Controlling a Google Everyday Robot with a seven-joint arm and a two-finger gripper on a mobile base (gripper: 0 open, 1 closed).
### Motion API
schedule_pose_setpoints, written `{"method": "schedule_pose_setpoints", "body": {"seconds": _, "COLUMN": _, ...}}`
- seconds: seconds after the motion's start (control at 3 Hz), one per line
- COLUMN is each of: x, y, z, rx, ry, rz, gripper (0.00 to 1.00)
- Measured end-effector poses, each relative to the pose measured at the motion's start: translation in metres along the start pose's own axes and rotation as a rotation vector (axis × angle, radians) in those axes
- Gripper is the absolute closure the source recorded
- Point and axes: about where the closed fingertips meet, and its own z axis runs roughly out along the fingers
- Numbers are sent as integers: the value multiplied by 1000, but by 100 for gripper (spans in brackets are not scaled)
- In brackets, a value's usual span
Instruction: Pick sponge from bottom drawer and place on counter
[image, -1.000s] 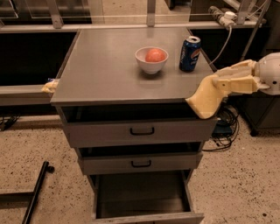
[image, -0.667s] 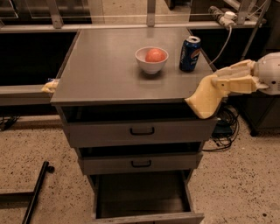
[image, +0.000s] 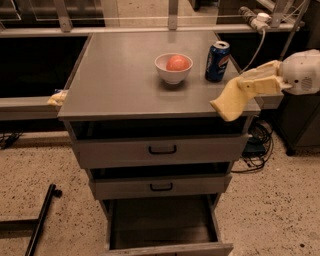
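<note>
The gripper (image: 246, 86) is clamped on the sponge (image: 231, 102), which hangs just below it over the edge of the counter (image: 125, 75). I would carry it left and inward, avoiding the 1 soda can (image: 217, 61) to its left, then release.

- A white bowl (image: 172, 75) sits at 12 o'clock with a round orange-red fruit (image: 178, 63) in it.
- A blue soda can (image: 217, 61) stands upright near the bowl, at 1 o'clock.
- A yellowish ragged lump (image: 57, 98) lies at 9 o'clock.
- Black cables (image: 257, 146) are tangled on the floor at 4 o'clock.
- A black bar (image: 42, 218) lies at 8 o'clock.
</note>
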Motion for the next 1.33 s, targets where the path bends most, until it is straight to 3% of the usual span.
{"method": "schedule_pose_setpoints", "body": {"seconds": 0.67, "x": 13, "y": -59, "z": 31, "rx": 34, "ry": 28, "rz": 1, "gripper": 100}}
{"method": "schedule_pose_setpoints", "body": {"seconds": 1.33, "x": 19, "y": -95, "z": 66, "rx": 71, "ry": 2, "rz": 70, "gripper": 100}}
